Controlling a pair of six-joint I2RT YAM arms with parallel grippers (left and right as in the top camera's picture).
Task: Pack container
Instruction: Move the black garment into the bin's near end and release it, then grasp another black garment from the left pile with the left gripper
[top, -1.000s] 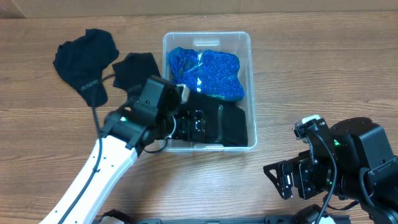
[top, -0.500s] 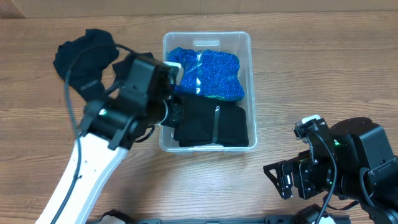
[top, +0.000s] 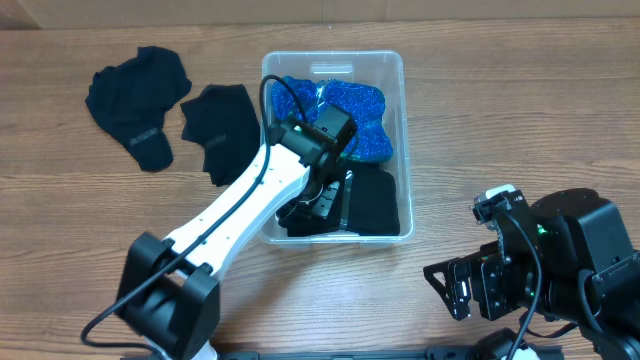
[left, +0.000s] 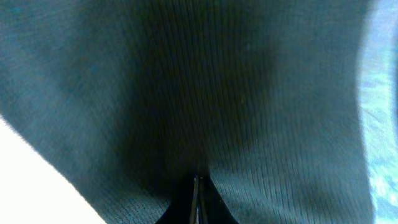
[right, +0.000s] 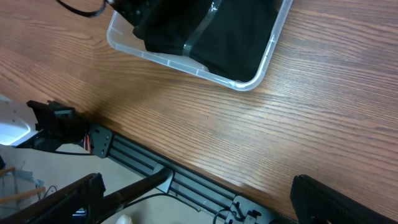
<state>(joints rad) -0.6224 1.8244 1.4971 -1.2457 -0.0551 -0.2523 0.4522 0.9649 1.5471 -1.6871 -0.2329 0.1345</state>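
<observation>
The clear container (top: 333, 55) stands at the table's middle. It holds a blue sparkly bundle (top: 365, 110) at the back and folded black cloth (top: 375, 205) at the front. My left gripper (top: 325, 195) is down inside it, shut, its tips pushed against the black cloth. In the left wrist view the closed tips of the left gripper (left: 198, 193) meet dark ribbed cloth (left: 186, 93) that fills the frame. My right gripper (top: 455, 285) rests open near the front right edge, away from the container (right: 249, 84); in its wrist view the right gripper (right: 199, 199) holds nothing.
Two loose black garments lie left of the container, one (top: 135, 90) at the far left and one (top: 222, 125) beside the container's wall. The left arm (top: 230, 215) slants from the front edge across to the container. Bare wood spans the right side.
The left gripper turned at the container's left wall, came down to the black cloth and shut. The right arm has not moved.
</observation>
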